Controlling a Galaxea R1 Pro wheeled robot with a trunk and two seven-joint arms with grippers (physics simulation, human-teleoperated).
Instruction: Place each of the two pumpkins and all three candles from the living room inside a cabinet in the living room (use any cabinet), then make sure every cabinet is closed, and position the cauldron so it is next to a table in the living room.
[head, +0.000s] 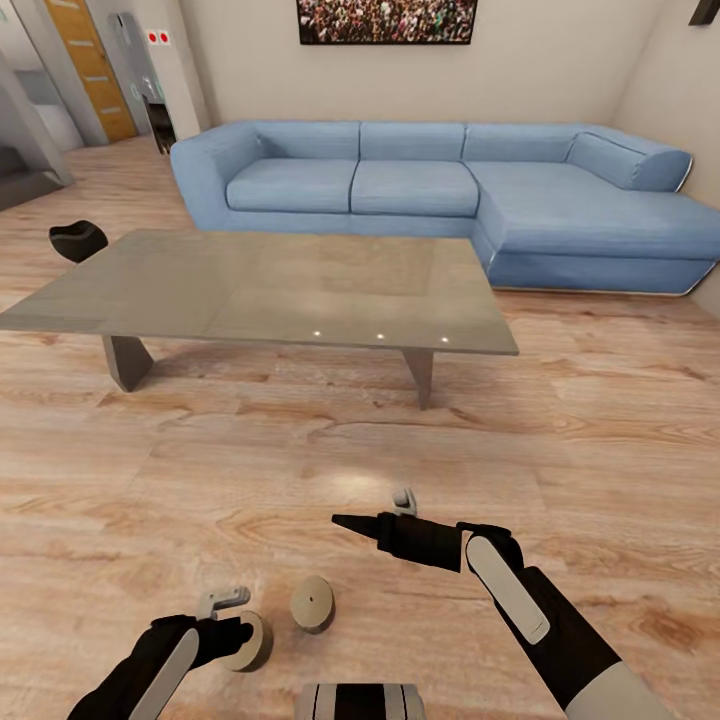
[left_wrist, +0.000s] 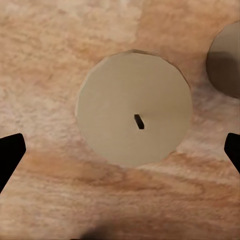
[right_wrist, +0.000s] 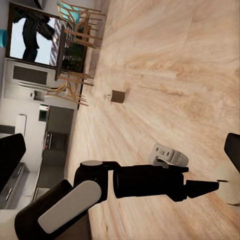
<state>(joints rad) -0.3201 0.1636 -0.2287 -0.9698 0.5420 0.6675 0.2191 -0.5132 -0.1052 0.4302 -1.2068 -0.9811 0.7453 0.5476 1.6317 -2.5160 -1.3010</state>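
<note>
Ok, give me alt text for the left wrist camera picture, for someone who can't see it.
Top-down view of a round beige candle with a short dark wick, standing on the wood floor between the left end effector's two open black fingertips. Part of a second candle shows at the picture's edge.

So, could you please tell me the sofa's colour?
The long corner sofa is light blue, clearest in the head view.

Blue corner sofa (head: 450, 195) on pale wood floor (head: 300, 470).
</note>
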